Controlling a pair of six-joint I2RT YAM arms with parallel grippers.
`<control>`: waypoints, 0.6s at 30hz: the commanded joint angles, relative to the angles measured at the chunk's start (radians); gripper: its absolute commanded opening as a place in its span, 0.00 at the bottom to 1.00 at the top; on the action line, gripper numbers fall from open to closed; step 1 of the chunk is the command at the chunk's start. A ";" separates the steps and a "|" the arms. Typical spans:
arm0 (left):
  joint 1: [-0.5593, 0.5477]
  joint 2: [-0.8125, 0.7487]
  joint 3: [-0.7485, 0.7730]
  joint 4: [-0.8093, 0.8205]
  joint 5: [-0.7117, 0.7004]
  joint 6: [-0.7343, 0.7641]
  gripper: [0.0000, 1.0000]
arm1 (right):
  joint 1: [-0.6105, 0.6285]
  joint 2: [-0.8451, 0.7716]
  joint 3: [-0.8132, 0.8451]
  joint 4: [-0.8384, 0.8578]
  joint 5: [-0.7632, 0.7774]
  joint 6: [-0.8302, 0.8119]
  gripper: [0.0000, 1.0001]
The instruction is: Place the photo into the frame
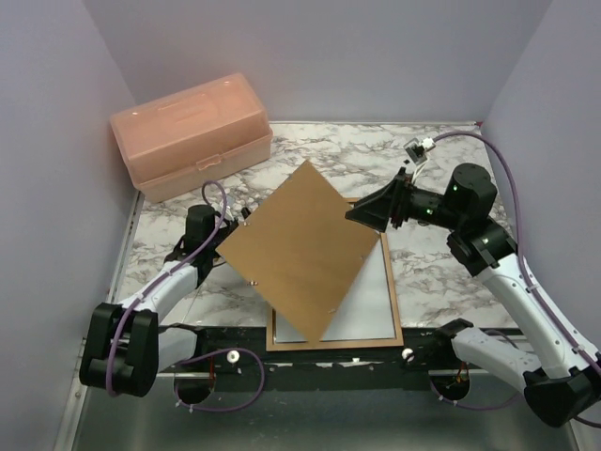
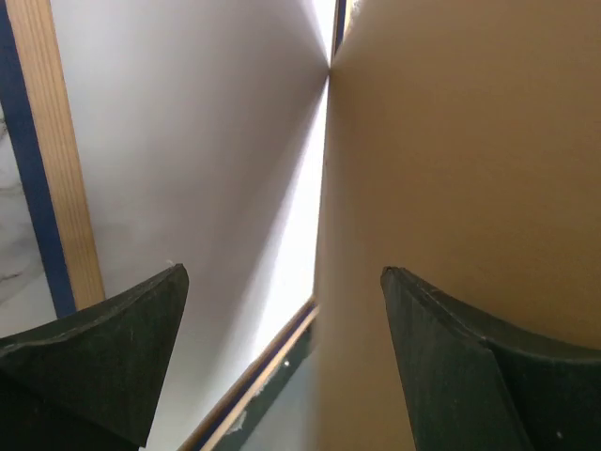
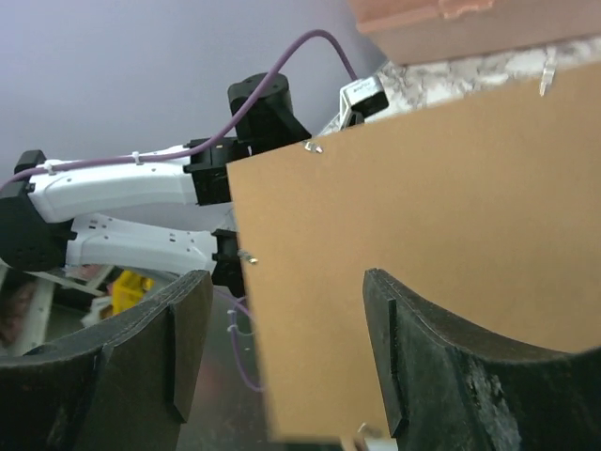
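The frame [image 1: 396,315] lies flat at the table's near middle, light wood face up; its wood and navy edge shows in the left wrist view [image 2: 52,169]. A white sheet [image 1: 368,301] fills it; no printed picture shows, so I cannot tell if this is the photo. The brown backing board [image 1: 300,249] is tilted up over the frame, its near corner down on the frame. My left gripper [image 1: 228,235] is open at the board's left corner, and the board's edge [image 2: 324,188] runs between its jaws [image 2: 282,282]. My right gripper [image 1: 362,214] is open at the board's right corner [image 3: 286,282].
A peach plastic box [image 1: 188,136] stands shut at the back left, and also shows in the right wrist view [image 3: 451,23]. Purple-grey walls close in the marble table [image 1: 441,272] on three sides. The left arm [image 3: 122,188] shows beyond the board [image 3: 451,235].
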 commanded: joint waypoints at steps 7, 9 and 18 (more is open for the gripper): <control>0.002 0.025 -0.037 0.090 0.068 -0.013 0.87 | -0.002 -0.101 -0.210 -0.171 0.403 0.260 0.77; 0.002 0.031 -0.042 0.093 0.068 -0.010 0.87 | -0.002 -0.107 -0.280 -0.174 0.425 0.310 0.78; 0.002 -0.004 -0.006 -0.040 0.042 0.086 0.87 | -0.030 -0.126 -0.561 -0.162 0.429 0.439 0.79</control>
